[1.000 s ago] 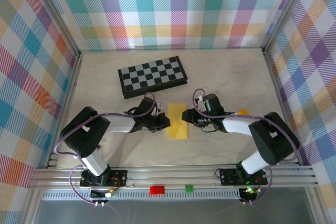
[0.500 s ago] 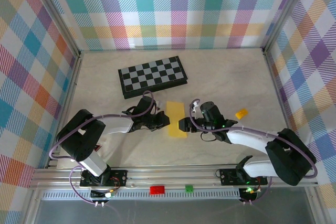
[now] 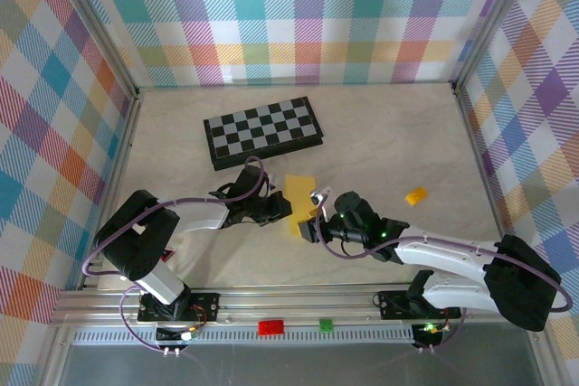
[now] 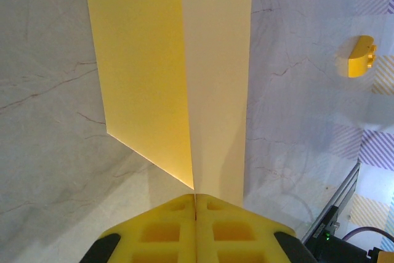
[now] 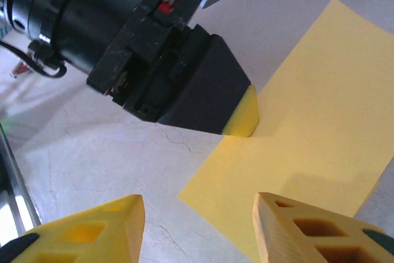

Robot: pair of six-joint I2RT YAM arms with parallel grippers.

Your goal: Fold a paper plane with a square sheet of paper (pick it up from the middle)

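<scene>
Now that my right end effector, spread, has swung to the near corner of the folded sheet on the desk, my left end effector, pressed together, pins its edge, likely for creasing.

Square sheet of paper: plain yellow; one lengthwise band reads paler, cream.
Chessboard: black and grey checks, black border.
Small block, right of the sheet: orange-yellow.
Counter: pale beige, faint brown marble veining.
Walls: multicolour plaid.
Right gripper: yellow pads on the jaws.
Left gripper: black body, yellow tip.
</scene>
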